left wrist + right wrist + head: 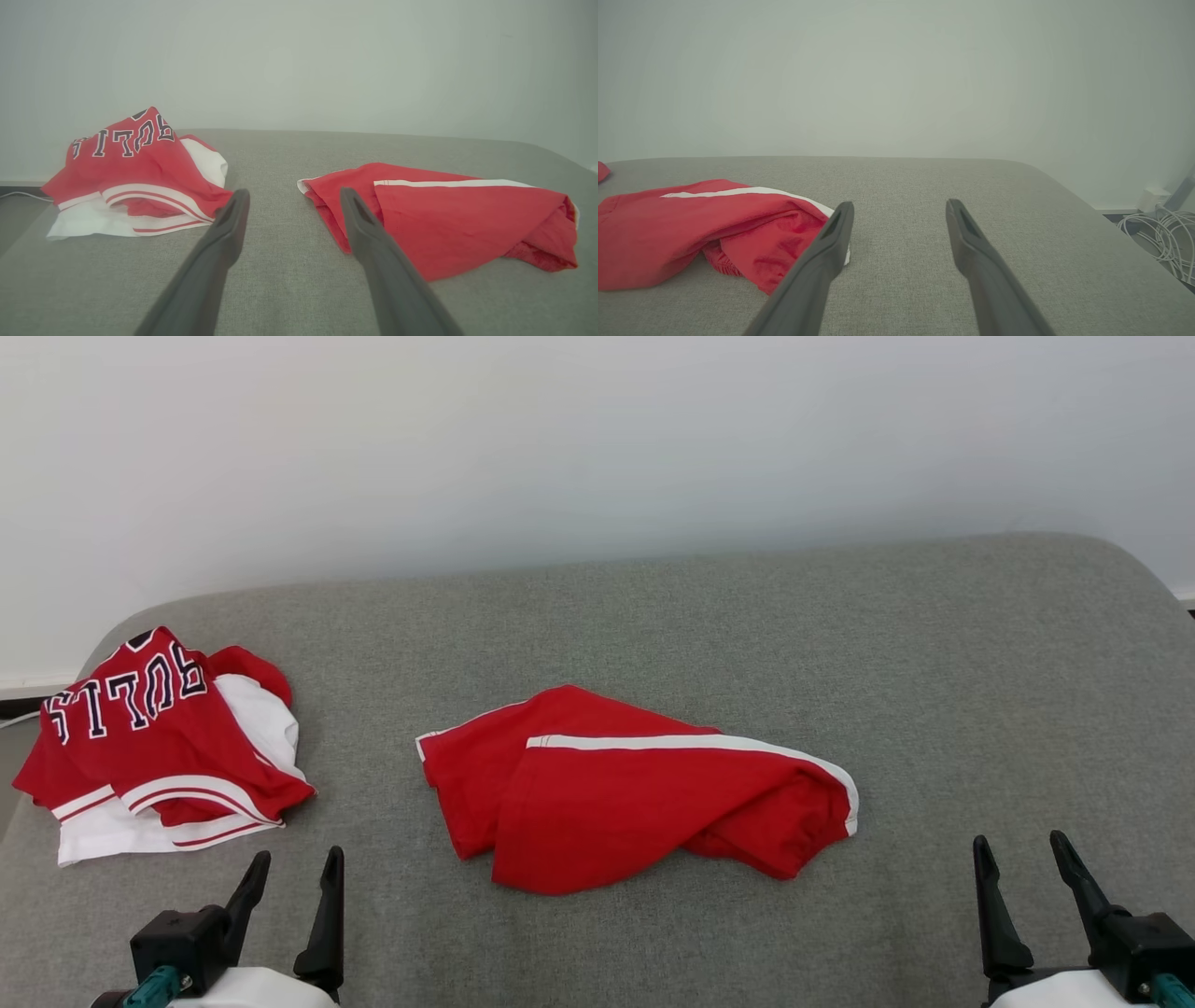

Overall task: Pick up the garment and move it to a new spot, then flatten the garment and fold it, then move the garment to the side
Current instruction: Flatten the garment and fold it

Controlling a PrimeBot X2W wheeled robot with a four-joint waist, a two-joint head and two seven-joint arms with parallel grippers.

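A crumpled red garment (616, 798) with a white side stripe lies in the middle of the grey cushioned surface (653, 616). It also shows in the left wrist view (448, 219) and the right wrist view (691, 224). My left gripper (299, 854) hovers open at the lower left, short of the garment's left end, with nothing between its fingers (295, 191). At the lower right my right gripper (1018, 840) is open and empty too, to the right of the garment's waistband end (900, 204).
A bunched red and white jersey (159, 747) with dark lettering lies at the surface's left edge (135, 177). A pale wall rises behind. White cables (1162, 233) lie on the floor off the right edge.
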